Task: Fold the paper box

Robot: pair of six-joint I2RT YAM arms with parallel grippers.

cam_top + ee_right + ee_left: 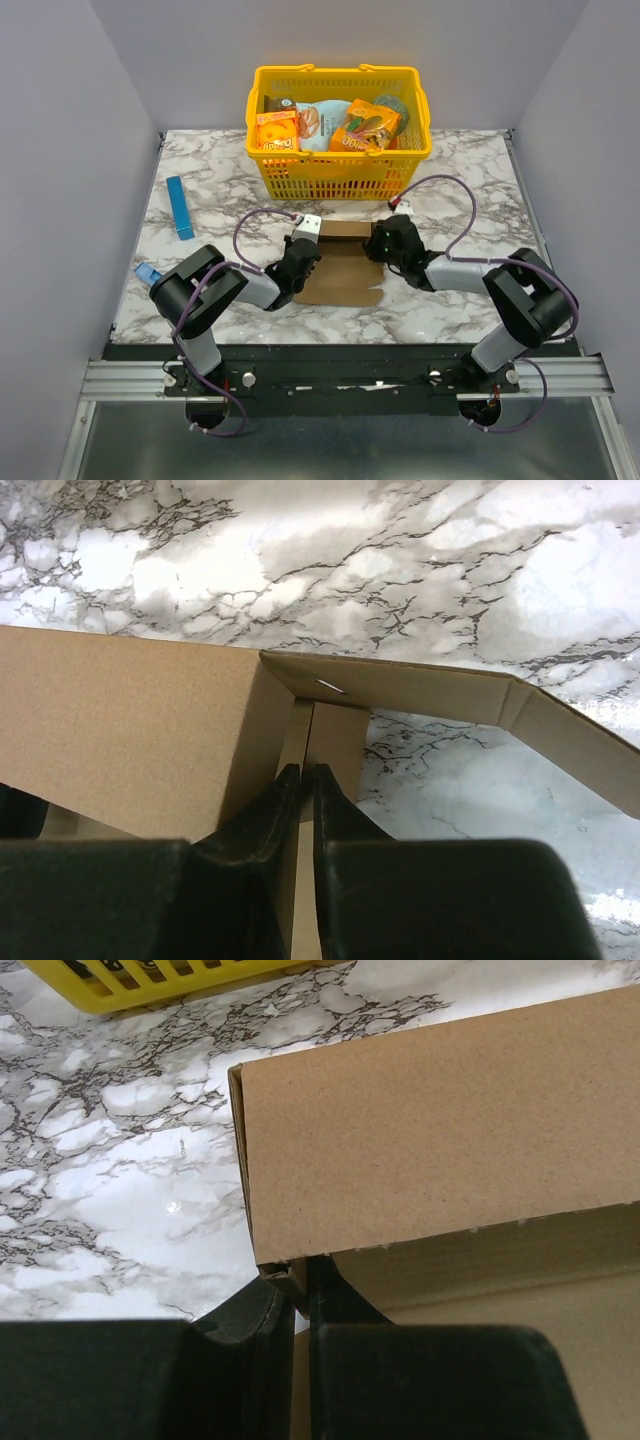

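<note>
The box [345,268] lay in the middle of the table [460,190], between the two arms and just in front of the basket [340,172], part folded: its base flat on the marble, its far wall raised. The left gripper [298,1282] was pinching the left end of that wall, fingers nearly together on the card's lower corner. The right gripper [302,772] had its fingers almost touching, a strip of card between them at the right corner beside a loose side flap; it looked like a pinch, though how firm could not be told. The box was thin brown card, so probably very light, stiff across each panel, willing to bend only along its creases, and easy to dent where fingertips bit a corner. On the smooth marble it would likely slide unless one side was held down. The best holds seemed to be panel edges close to a crease, where a small grip turns a whole flap without buckling it. Room was tight behind, as the basket stood just beyond the raised wall, and a wall pushed past upright could meet it. Either side offered bare table, and the blue box [180,207] lay well apart on the left. The box's front edge sat near the table's near edge.
</note>
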